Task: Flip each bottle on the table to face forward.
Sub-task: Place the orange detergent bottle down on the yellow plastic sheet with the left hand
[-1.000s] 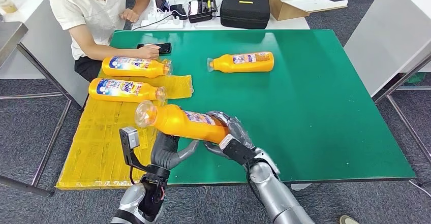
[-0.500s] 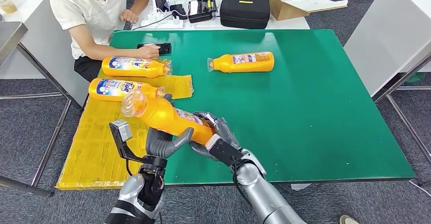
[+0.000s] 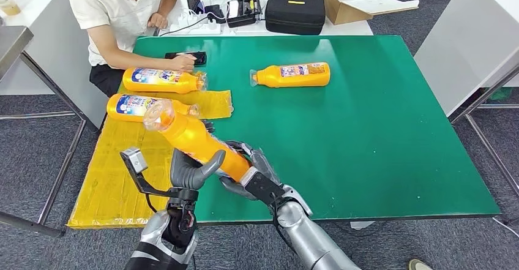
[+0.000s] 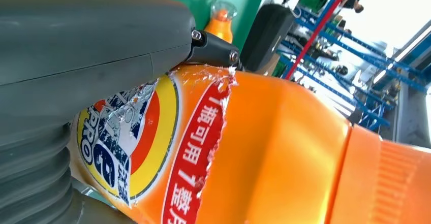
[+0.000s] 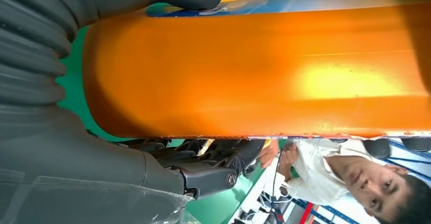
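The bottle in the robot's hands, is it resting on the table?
No, the head view shows the held bottle lifted off the green table, tilted, gripped between the left hand and the right hand.

Green table; grey carpet floor

Two silver arms end in grey hands, the left hand with a thick smooth thumb, the right hand with darker fingers and a black wrist block. A black cable runs along the left forearm beside a small grey camera bracket; ribbed grey covers sheath the base of both thumbs.
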